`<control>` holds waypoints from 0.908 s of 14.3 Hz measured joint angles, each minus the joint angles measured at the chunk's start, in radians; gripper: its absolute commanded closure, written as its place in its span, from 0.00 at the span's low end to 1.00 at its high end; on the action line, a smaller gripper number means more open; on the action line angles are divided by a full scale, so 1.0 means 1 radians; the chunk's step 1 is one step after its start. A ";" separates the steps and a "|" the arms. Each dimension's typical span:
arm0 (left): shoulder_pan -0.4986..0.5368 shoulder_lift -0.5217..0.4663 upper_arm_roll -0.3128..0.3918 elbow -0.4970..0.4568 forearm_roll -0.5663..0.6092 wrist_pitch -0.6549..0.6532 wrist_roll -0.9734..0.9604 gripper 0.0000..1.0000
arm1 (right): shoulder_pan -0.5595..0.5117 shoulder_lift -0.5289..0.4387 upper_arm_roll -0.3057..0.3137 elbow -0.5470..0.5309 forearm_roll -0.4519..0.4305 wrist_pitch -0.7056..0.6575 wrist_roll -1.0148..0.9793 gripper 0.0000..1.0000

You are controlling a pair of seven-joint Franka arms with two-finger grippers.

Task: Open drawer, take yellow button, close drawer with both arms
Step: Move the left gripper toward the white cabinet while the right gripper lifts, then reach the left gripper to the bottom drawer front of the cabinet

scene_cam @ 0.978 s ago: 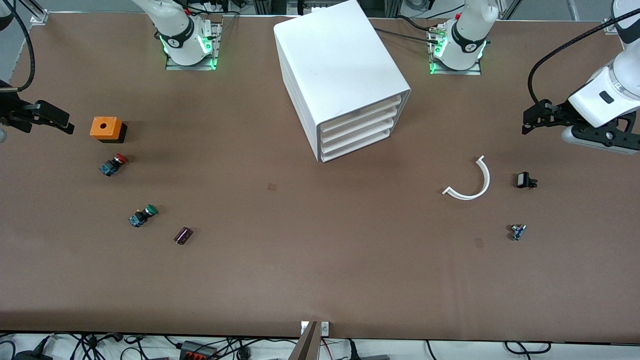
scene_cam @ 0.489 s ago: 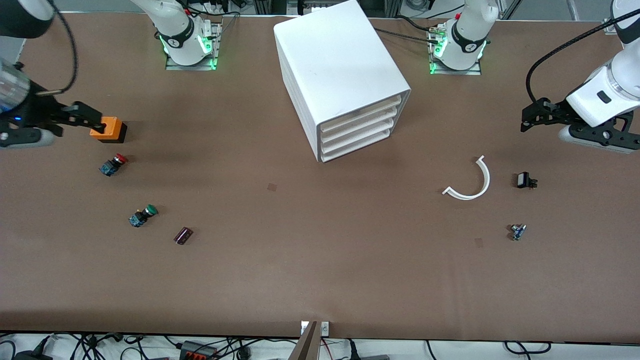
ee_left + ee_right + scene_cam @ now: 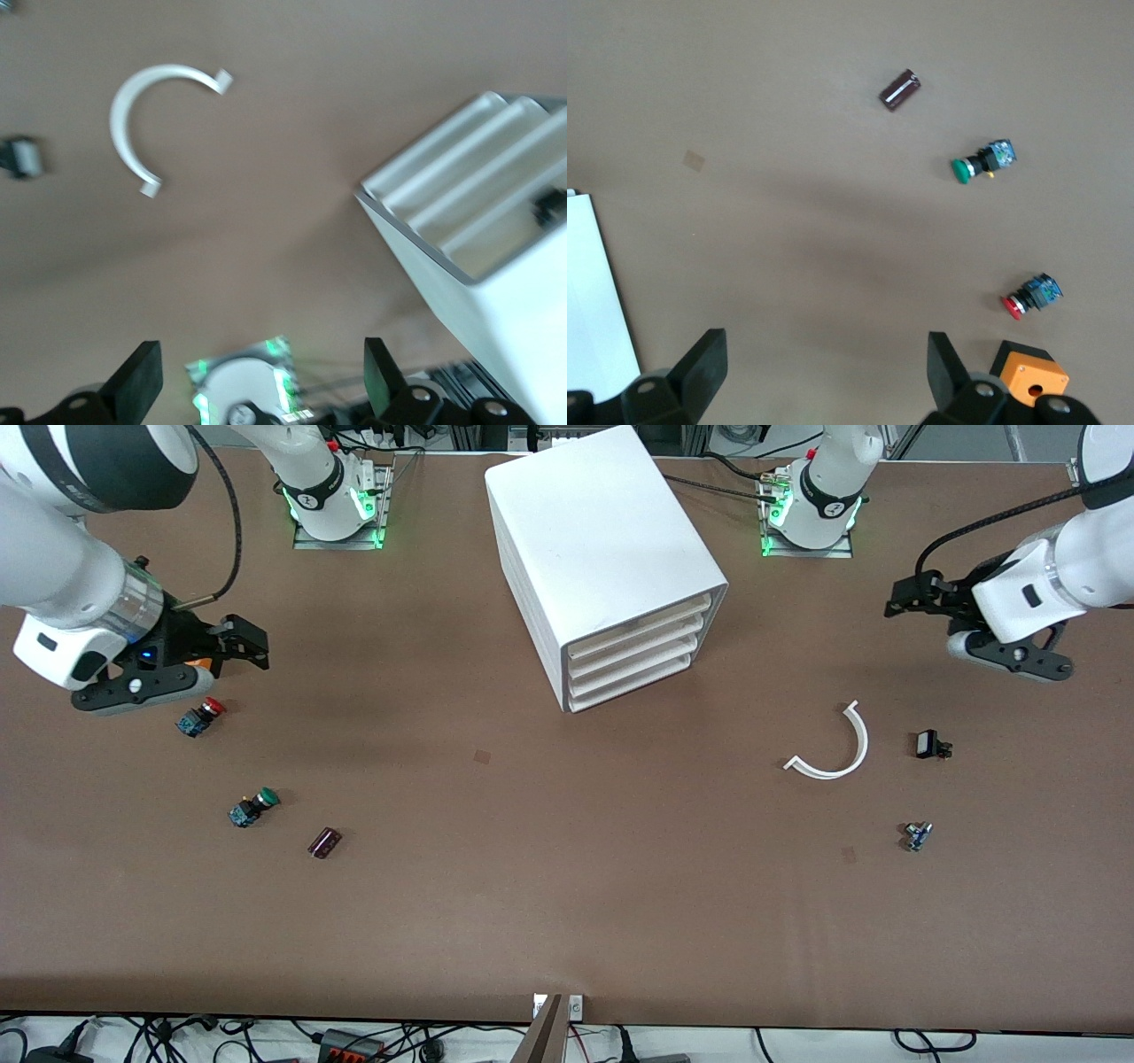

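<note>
The white cabinet (image 3: 602, 540) stands in the middle near the arm bases, with four shut drawers. The drawer (image 3: 641, 621) is the uppermost and is shut. The cabinet also shows in the left wrist view (image 3: 505, 292) and at the edge of the right wrist view (image 3: 598, 301). The button with the orange-yellow cap is mostly hidden in the front view. My right gripper (image 3: 251, 644) is open and empty over the orange box (image 3: 205, 662); it also shows in its wrist view (image 3: 824, 367). My left gripper (image 3: 895, 596) is open and empty over bare table toward the left arm's end (image 3: 261, 381).
A red-capped button (image 3: 200, 716), a green-capped button (image 3: 253, 806) and a dark cylinder (image 3: 324, 841) lie toward the right arm's end. A white arc (image 3: 833, 748), a small black part (image 3: 931, 745) and a small blue part (image 3: 918, 835) lie toward the left arm's end.
Both grippers have moved in from the table's ends toward the cabinet. The right gripper now hangs over the orange box. Both stay open and empty.
</note>
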 measured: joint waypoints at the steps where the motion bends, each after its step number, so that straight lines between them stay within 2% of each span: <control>1: 0.000 0.018 0.000 0.000 -0.056 -0.038 0.000 0.00 | 0.022 0.017 0.000 0.012 0.000 0.004 0.000 0.00; 6: 0.004 0.155 0.001 0.001 -0.369 -0.097 0.026 0.00 | 0.078 0.100 0.000 0.084 0.000 0.022 0.001 0.00; 9: 0.004 0.264 0.002 0.002 -0.565 -0.096 0.217 0.00 | 0.078 0.112 -0.003 0.103 0.000 0.022 0.001 0.00; 13: 0.003 0.389 0.001 -0.025 -0.739 -0.042 0.442 0.00 | 0.077 0.113 -0.005 0.105 0.000 0.022 0.000 0.00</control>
